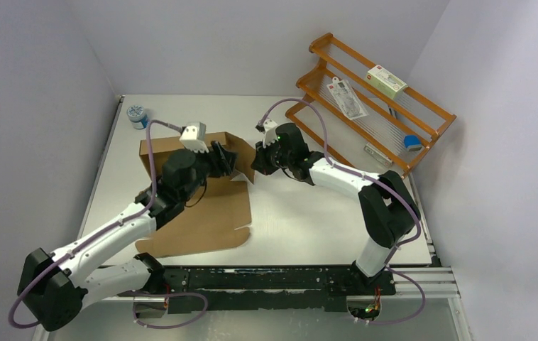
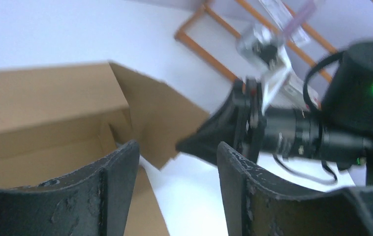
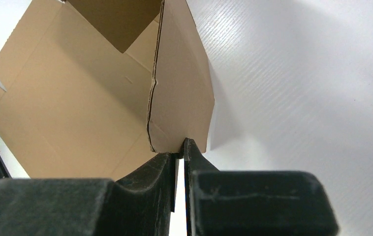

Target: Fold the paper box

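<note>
When seen from R wrist cam, nips lower edge of upright side flap [image 3: 182,98] w/ tips only: R gripper [image 3: 180,147], fingers [image 3: 145,172] nearly pressed together, thin white slit btwn them further back. Comes at flap from its outer side, low over table. Same grip visible in L wrist cam as dark wedge meeting flap's free edge.

L gripper [image 2: 177,152]: spread wide, pinching nothing. Fingers [image 2: 110,182] aimed toward inner face of same flap, short of it, no contact visible; bare white table showing through gap. In top view, moving over box interior just L of flap, w/ R gripper on opposite side. Near each other; contact btwn the two not discernible.

Paper box [image 1: 202,213]: plain brown corrugated, unmarked, part-folded, L-of-centre on table [image 1: 309,220]. Big panel flat on surface, reaching toward arm bases, small notched tab at its near-R corner. Back wall raised along far edge; side flap raised at far-R corner. From R wrist cam: vertical crease down flap, back wall in shade behind it, flat panel w/ rounded tab off to L.

Further out: wooden rack [image 1: 387,121] at far-R of table, angled, white packets lying on it. Small blue-lidded tub [image 1: 137,114] at far-L corner, well apart from box.
</note>
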`<state>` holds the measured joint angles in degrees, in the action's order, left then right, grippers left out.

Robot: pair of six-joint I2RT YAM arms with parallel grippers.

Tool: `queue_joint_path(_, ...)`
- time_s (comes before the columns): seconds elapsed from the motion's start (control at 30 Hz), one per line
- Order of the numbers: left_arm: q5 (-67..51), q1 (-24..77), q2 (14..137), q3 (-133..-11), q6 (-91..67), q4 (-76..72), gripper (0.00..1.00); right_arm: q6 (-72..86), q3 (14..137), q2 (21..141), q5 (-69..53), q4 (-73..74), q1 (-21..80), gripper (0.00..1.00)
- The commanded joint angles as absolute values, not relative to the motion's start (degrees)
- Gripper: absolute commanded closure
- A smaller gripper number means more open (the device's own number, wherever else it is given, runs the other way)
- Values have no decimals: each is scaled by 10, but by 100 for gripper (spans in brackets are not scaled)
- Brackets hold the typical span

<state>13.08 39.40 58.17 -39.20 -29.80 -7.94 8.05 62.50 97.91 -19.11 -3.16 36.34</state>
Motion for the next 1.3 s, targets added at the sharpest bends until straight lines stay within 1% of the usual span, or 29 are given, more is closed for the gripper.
queue_joint_path(0.0,198,338,618,-472,-233,-5,34,78,618,986,-187,-36,363,89)
queue_joint_path(0.1,146,246,658,-505,-231,-7,32,77,621,986,-189,-31,363,89)
queue_joint_path(0.2,183,217,702,-541,-206,-1,26,75,625,986,-190,-28,362,89)
queue_joint_path(0.27,184,187,717,-553,-200,-1,23,75,628,987,-191,-28,362,89)
queue_joint_path(0.47,223,59,703,-536,-217,-1,16,74,634,987,-199,-25,364,89)
queue_joint_path(0.6,186,-25,698,-522,-240,-14,14,70,638,992,-202,-20,366,89)
queue_joint_path(0.7,127,-65,738,-532,-252,-27,11,68,643,996,-207,-16,366,89)
queue_joint_path(0.83,13,-85,808,-549,-266,-44,11,68,650,997,-211,-14,368,89)
queue_joint_path(0.93,-39,-88,838,-553,-269,-48,14,67,656,992,-215,-4,369,89)
queue_joint_path(1.1,-102,-88,830,-532,-279,-70,18,65,659,980,-229,-2,370,88)
queue_joint_path(1.27,-168,-87,792,-507,-293,-75,22,54,652,982,-261,-2,371,81)
